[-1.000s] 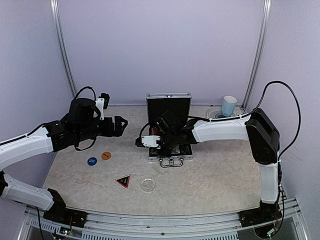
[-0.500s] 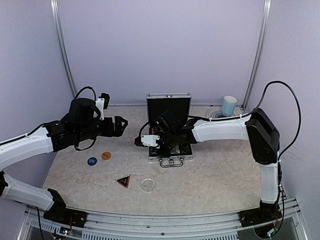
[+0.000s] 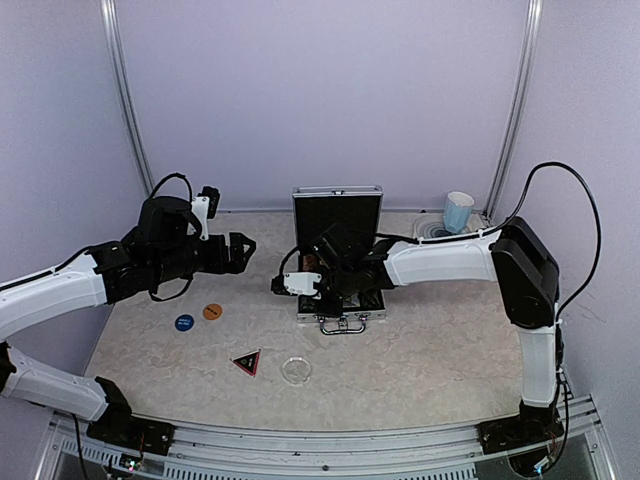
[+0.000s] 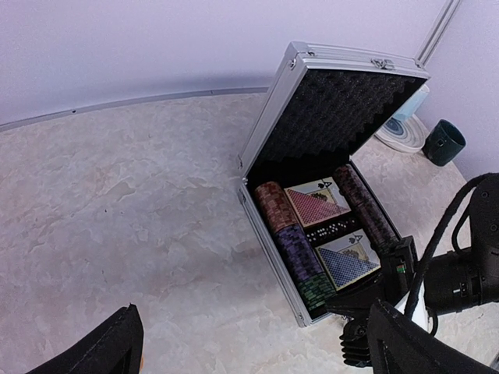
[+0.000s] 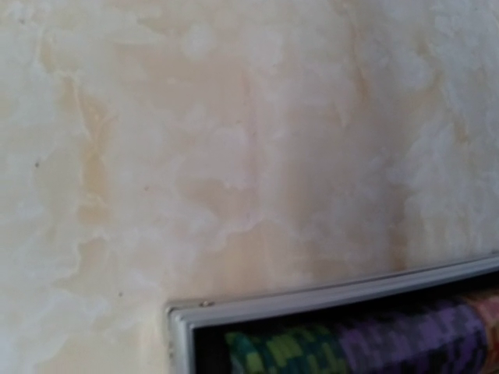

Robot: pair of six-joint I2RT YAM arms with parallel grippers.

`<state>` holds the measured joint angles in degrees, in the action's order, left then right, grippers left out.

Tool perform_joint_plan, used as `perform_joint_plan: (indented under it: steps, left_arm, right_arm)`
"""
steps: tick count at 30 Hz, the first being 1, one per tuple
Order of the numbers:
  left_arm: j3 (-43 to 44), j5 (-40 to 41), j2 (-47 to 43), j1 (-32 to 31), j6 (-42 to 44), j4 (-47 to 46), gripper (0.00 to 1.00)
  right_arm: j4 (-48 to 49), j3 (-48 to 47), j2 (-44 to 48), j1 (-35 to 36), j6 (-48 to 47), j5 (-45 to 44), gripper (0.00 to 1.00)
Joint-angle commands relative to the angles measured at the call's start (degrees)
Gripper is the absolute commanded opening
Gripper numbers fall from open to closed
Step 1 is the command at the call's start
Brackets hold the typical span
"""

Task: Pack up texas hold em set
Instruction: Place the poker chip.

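Four loose pieces lie on the marbled beige table (image 3: 430, 340), well apart from the silver case (image 3: 350, 316) and off to its left and nearer side. They are a flat blue disc (image 3: 184, 322), an orange disc (image 3: 212, 311) just beside it, a red-edged black triangle (image 3: 247, 361) and a clear disc (image 3: 295, 370) near the triangle.

The case is a small box with ribbed metal edges. Its lid (image 4: 335, 109) stands upright, lined with bumpy black foam. Inside, ridged chips (image 4: 296, 249) lie on edge in rows of reddish brown, purple and green down the left wall, with a darker row down the right. Between the rows sit a red deck (image 4: 318, 201) and a blue deck (image 4: 348, 261), both with a crosshatched pattern.

The right claw (image 3: 283, 285) is pinched shut at the case's near left corner, and its own camera shows mostly bare table, with the metal corner and the chip edges at the bottom. The left claw (image 4: 257, 351) hangs wide open above the table, left of the case, its two black fingers (image 4: 117, 347) far apart.

Bare table runs between the left claw and the case. At the back right, a light-blue mug (image 3: 459, 211) stands on a round coaster (image 3: 432, 230), with a dark mug (image 4: 445, 142) beside it, near the lid's edge.
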<state>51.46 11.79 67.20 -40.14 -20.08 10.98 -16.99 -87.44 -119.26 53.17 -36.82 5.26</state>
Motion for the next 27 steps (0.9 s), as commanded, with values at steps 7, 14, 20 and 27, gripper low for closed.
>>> perform_joint_plan:
  steps: [7, 14, 20, 27]
  left_arm:
    - [0.0, -0.6, 0.6, 0.5, -0.2, -1.1, 0.99]
    - [0.1, -0.6, 0.6, 0.5, -0.3, -0.8, 0.99]
    - [0.1, -0.5, 0.5, 0.5, -0.4, -0.7, 0.99]
    - [0.2, -0.5, 0.3, 0.5, -0.4, -0.7, 0.99]
  right_arm:
    - [-1.8, 1.2, -1.2, -0.4, 0.9, 0.0, 0.00]
    - [-2.2, 1.1, -1.2, -0.7, 1.1, -0.3, 0.00]
    - [-2.7, 0.8, -1.6, -1.2, 1.4, -0.2, 0.00]
    - [-4.3, -0.9, 0.0, -1.2, 1.5, 3.5, 0.00]
